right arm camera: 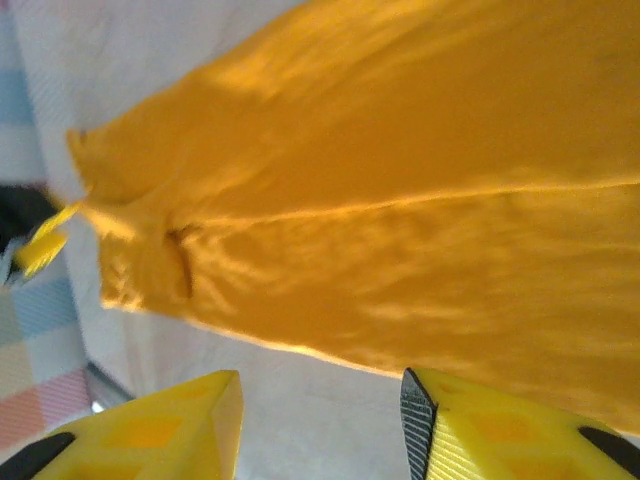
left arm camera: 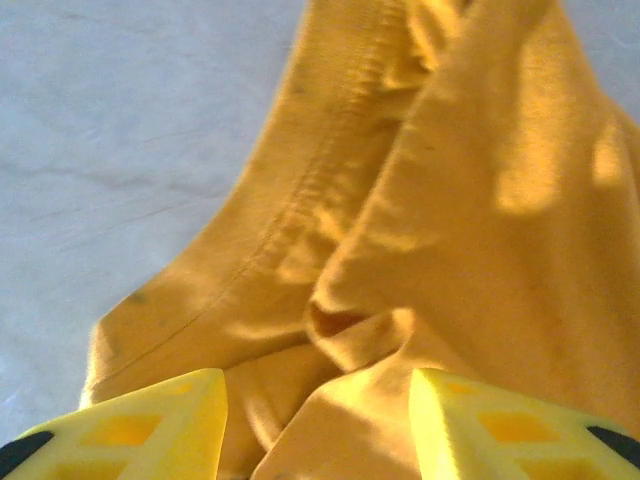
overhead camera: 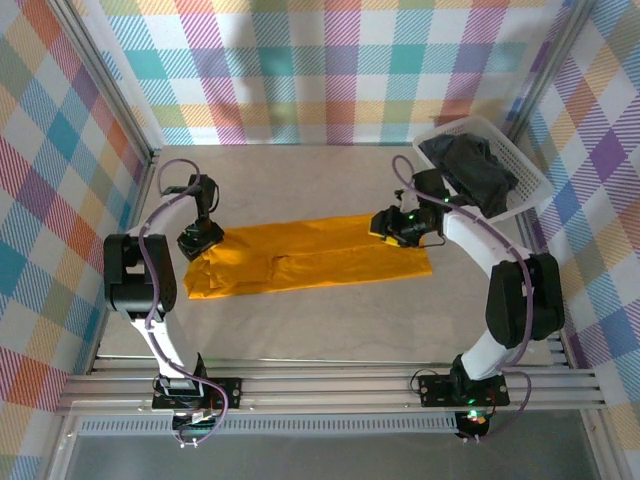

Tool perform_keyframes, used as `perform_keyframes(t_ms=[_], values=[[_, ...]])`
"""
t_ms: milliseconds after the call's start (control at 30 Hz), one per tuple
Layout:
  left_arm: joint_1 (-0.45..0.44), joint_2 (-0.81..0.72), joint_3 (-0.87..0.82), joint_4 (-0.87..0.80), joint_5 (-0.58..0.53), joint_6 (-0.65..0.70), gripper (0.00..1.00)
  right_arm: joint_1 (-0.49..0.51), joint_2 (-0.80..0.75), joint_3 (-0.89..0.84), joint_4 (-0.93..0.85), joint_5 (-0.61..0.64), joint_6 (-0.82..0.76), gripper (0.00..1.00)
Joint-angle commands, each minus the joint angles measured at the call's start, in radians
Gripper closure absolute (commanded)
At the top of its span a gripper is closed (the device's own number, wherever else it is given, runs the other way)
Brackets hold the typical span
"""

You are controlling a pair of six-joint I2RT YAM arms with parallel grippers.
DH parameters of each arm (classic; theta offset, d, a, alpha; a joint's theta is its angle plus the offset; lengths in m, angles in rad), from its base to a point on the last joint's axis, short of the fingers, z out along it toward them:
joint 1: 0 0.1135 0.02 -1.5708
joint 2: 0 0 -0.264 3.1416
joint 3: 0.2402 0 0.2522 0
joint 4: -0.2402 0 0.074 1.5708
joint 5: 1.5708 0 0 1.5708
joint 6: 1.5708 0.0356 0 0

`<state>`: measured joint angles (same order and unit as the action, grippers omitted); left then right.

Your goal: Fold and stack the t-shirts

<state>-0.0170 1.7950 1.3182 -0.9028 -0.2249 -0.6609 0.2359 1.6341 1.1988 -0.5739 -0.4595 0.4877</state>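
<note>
Your left end effector (overhead camera: 200, 240) and right end effector (overhead camera: 393, 226) both stand parted, gripping nothing, over opposite ends of the mustard-orange t-shirt (overhead camera: 310, 258) on the worktop (overhead camera: 300, 170).

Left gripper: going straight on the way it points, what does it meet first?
The mustard-orange t-shirt: its bunched folds lie right ahead of the open left gripper, likely close, though depth is unclear.

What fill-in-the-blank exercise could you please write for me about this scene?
The orange t-shirt lies folded into a long strip on the ____.
The ____ t-shirt sits in the white basket.
The left gripper and the right gripper both have their jaws ____.
Missing words: table; black; open.
</note>
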Motion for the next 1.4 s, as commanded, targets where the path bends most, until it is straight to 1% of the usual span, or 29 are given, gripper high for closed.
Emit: perform_keyframes(t_ms=[0,100,167,233,300,367,467,567,667,800,900,967,1000,1100,1200,1233,1300,1367], values=[[-0.035,-0.164,-0.059,-0.063,-0.008,-0.136,0.56,-0.045,0.075,0.093,-0.106,0.105,-0.083,0.56],[-0.114,-0.213,-0.133,-0.017,0.115,-0.271,0.65,-0.069,0.183,0.205,-0.195,0.204,-0.119,0.63],[-0.160,-0.216,-0.175,0.028,0.169,-0.368,0.71,-0.069,0.258,0.275,-0.239,0.275,-0.140,0.68],[-0.185,-0.193,-0.204,0.075,0.204,-0.460,0.75,-0.069,0.326,0.338,-0.267,0.321,-0.157,0.71],[-0.188,-0.146,-0.198,0.088,0.206,-0.526,0.80,-0.069,0.397,0.403,-0.295,0.357,-0.173,0.72],[-0.185,-0.096,-0.168,0.085,0.185,-0.538,0.83,-0.069,0.455,0.457,-0.323,0.372,-0.186,0.73],[-0.170,0.016,-0.092,0.058,0.165,-0.513,0.84,-0.063,0.520,0.517,-0.374,0.385,-0.208,0.72],[-0.154,0.120,-0.006,0.040,0.157,-0.484,0.85,-0.053,0.553,0.522,-0.424,0.394,-0.215,0.72],[-0.145,0.213,0.110,0.006,0.136,-0.455,0.85,-0.044,0.530,0.452,-0.432,0.402,-0.188,0.72],[-0.152,0.348,0.318,-0.035,0.099,-0.418,0.84,-0.022,0.417,0.288,-0.397,0.422,-0.107,0.69],[-0.172,0.481,0.530,-0.048,0.094,-0.372,0.83,0.017,0.326,0.159,-0.385,0.394,-0.040,0.68],[-0.202,0.572,0.684,-0.029,0.112,-0.348,0.82,0.069,0.269,0.050,-0.372,0.380,0.017,0.67],[-0.217,0.608,0.743,-0.010,0.127,-0.344,0.81,0.098,0.240,0.007,-0.362,0.373,0.048,0.67],[-0.272,0.744,0.934,0.109,0.238,-0.341,0.81,0.195,0.142,-0.146,-0.304,0.328,0.190,0.66],[-0.333,0.902,1.173,0.151,0.310,-0.338,0.80,0.266,0.061,-0.260,-0.239,0.263,0.332,0.65],[-0.350,0.943,1.228,0.176,0.339,-0.347,0.79,0.279,0.047,-0.287,-0.213,0.234,0.370,0.65],[-0.383,1.010,1.284,0.284,0.402,-0.384,0.78,0.314,0.030,-0.325,-0.144,0.164,0.443,0.64],[-0.407,1.047,1.285,0.411,0.439,-0.429,0.77,0.349,0.042,-0.318,-0.103,0.126,0.487,0.63]])
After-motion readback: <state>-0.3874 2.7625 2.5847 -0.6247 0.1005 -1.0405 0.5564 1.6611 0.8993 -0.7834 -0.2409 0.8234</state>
